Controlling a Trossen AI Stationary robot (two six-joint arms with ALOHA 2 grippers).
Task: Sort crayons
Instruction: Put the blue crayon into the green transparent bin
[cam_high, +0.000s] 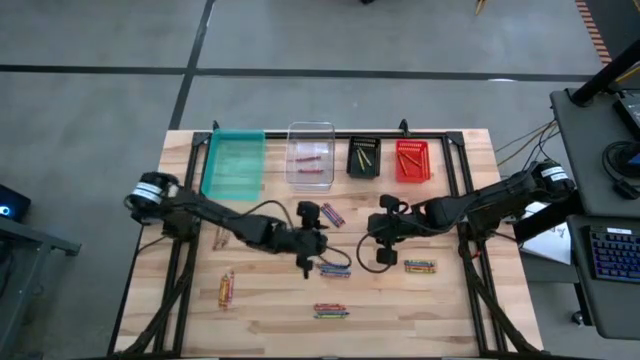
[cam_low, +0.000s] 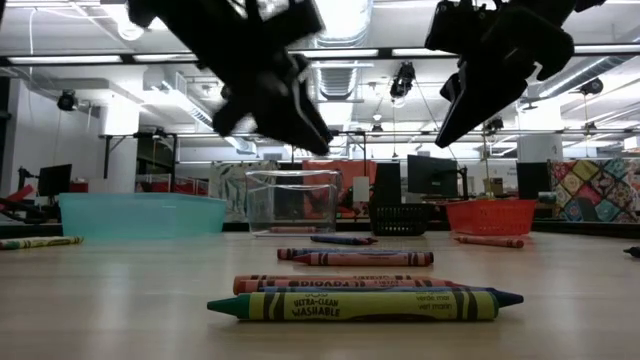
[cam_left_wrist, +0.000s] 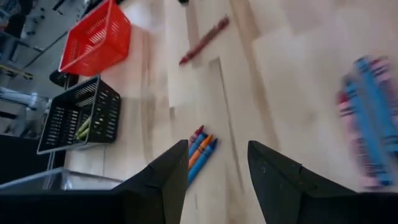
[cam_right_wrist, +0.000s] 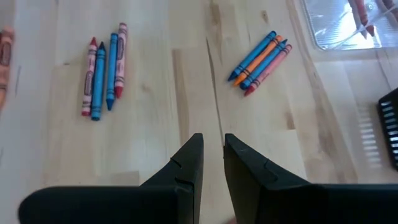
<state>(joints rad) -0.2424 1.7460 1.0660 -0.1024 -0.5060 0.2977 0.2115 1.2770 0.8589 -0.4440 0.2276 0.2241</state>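
Note:
Crayons lie in small groups on the wooden table: one group near the clear bin, one at the middle, one to the right, one near the front, one at the left. My left gripper hovers open over the middle, with the blue, orange and red group ahead between its fingers. My right gripper hangs beside it, its fingers a narrow gap apart and holding nothing. Both are clear of the table in the low view.
Along the far edge stand a teal bin, a clear bin with red crayons, a black bin with yellow ones and a red bin. A single red crayon lies near the red bin.

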